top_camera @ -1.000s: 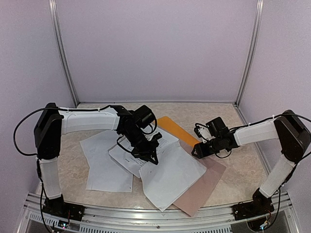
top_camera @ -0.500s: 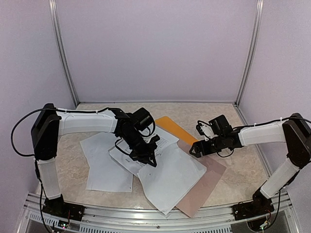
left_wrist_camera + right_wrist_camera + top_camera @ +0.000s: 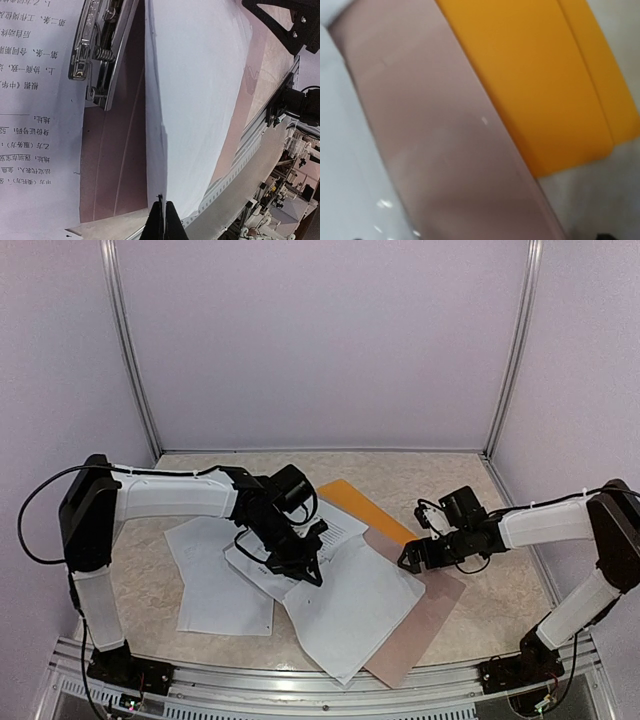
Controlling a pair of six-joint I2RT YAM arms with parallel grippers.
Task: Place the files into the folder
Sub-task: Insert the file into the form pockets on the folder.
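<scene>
Left gripper (image 3: 310,573) is pinching together on the raised edge of one of the files (image 3: 352,612). Right gripper (image 3: 411,559) is hovering, jaws apart, over the pinkish folder (image 3: 425,625). Between them the folder (image 3: 352,498) is lying flat, its long axis running diagonally from far-left to near-right. Only the left wrist view is showing its metal clip (image 3: 95,45), with a printed sheet lying beside it.

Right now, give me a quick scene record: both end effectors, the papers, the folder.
left end effector: shut, pinching the edge of a white sheet
right end effector: open, holding nothing, over the edge of the pinkish-brown folder
folder: pinkish-brown, lying flat, partly covered by papers
metal clip: next to the printed sheet
loose sheets: on the table, left of the folder, not in it
</scene>
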